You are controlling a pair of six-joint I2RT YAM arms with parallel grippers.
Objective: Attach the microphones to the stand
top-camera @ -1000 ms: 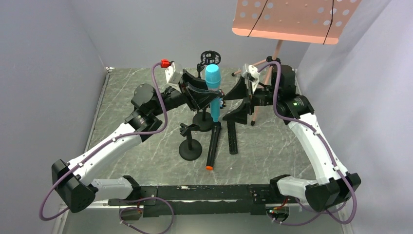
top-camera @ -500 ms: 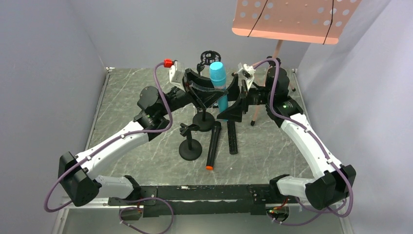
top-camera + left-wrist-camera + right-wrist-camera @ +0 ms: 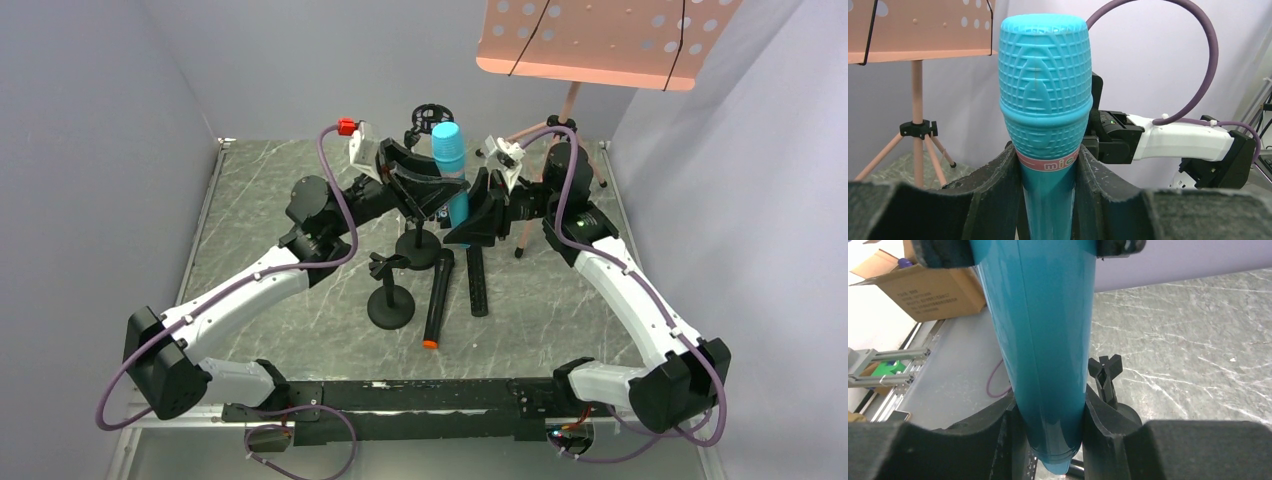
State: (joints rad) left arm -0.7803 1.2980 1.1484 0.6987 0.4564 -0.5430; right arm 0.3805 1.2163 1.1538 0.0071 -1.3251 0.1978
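Left gripper (image 3: 1047, 167) and right gripper (image 3: 1048, 415) clamping glossy blue microphone (image 3: 1045, 90), ribbed head

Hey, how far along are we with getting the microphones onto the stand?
Nothing looks attached yet: the front stand has an empty clip. In hand: the light blue microphone, held upright off the table by the left tool and right tool. Left: seating it, then the black microphone with the orange end, lying on the table.
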